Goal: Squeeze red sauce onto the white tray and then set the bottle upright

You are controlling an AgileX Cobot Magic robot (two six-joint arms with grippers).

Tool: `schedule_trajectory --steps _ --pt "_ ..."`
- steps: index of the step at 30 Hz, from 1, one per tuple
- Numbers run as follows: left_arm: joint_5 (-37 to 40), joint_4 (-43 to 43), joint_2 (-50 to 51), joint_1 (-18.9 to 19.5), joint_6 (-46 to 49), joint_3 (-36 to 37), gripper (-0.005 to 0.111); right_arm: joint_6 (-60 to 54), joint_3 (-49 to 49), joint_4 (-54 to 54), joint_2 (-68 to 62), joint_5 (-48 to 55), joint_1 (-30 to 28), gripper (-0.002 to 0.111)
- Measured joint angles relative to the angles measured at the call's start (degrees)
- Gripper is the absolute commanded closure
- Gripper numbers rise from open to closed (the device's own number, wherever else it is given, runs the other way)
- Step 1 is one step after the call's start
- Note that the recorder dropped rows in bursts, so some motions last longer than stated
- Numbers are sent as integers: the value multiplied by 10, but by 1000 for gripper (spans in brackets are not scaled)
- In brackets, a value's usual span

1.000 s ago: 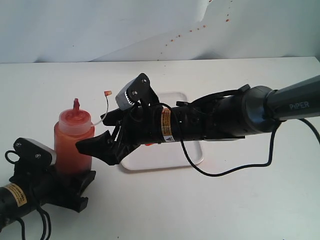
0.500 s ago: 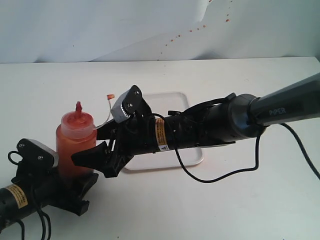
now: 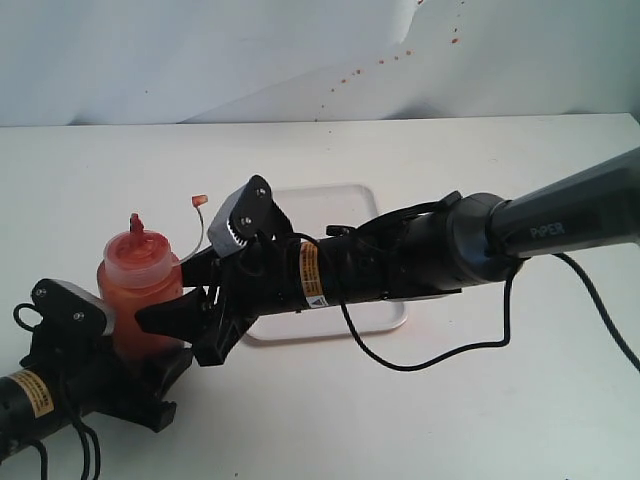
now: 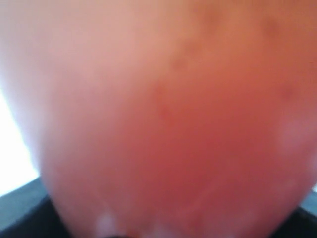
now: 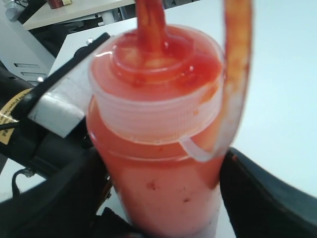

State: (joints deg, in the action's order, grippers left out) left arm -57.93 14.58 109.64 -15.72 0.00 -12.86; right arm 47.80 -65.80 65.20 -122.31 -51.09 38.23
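The bottle stands upright on the white table at the left, full of orange-red sauce, and its tethered tip cap hangs off to one side. My right gripper reaches across and is shut on its body. In the right wrist view a black finger presses each side of the bottle. My left gripper sits at the bottle's base; the bottle fills its blurred view, so its jaws are hidden. The white tray lies behind my right arm. The red sauce blob is hidden.
Reddish-brown specks dot the white backdrop. A black cable loops from my right arm down to the table in front of the tray. In the right wrist view my left arm's body is close behind the bottle.
My right gripper has moved to the left and slightly down and closed on the bottle. The left arm has hardly moved.
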Motion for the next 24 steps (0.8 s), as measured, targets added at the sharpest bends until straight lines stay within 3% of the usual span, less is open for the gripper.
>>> schedule_trajectory --steps 11,17,24 --pt "0 0 0 0 0 0 106 -5 0 0 0 1 0 97" --pt "0 0 0 0 0 0 94 -6 0 0 0 1 0 97" --pt "1 -5 0 0 9 0 30 -8 0 0 0 1 0 97"
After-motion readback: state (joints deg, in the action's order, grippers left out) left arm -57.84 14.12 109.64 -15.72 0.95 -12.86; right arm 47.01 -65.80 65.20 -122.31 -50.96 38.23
